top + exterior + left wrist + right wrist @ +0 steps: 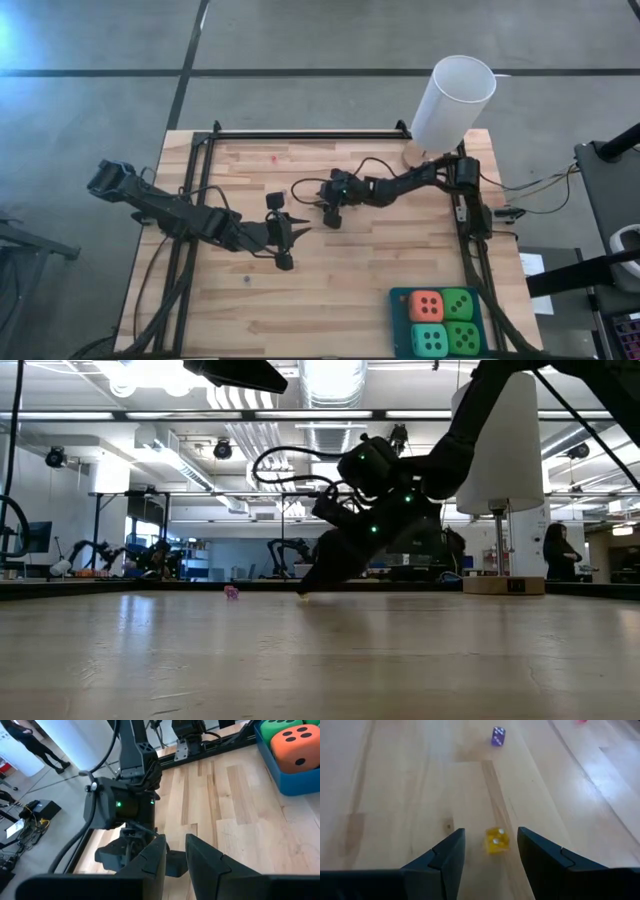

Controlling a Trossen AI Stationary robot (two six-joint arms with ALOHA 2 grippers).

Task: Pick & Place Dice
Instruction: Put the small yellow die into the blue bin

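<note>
Right gripper (333,218) near table centre, claw open, 2 fingers straddling small yellow die (496,841), not touching it. Die looks hard, glossy and light, so likely slippery and apt to squirt out. Pinch 2 opposite flat faces squarely. 4 foam dice (430,338) sit in blue tray (397,296) at 5 o'clock. Left gripper (283,235) waits at 9 o'clock of right one, open, empty.

I see a yellow die (496,841) with white pips, a purple die (498,735), and an orange-red cube (292,746) with dark pips.
</note>
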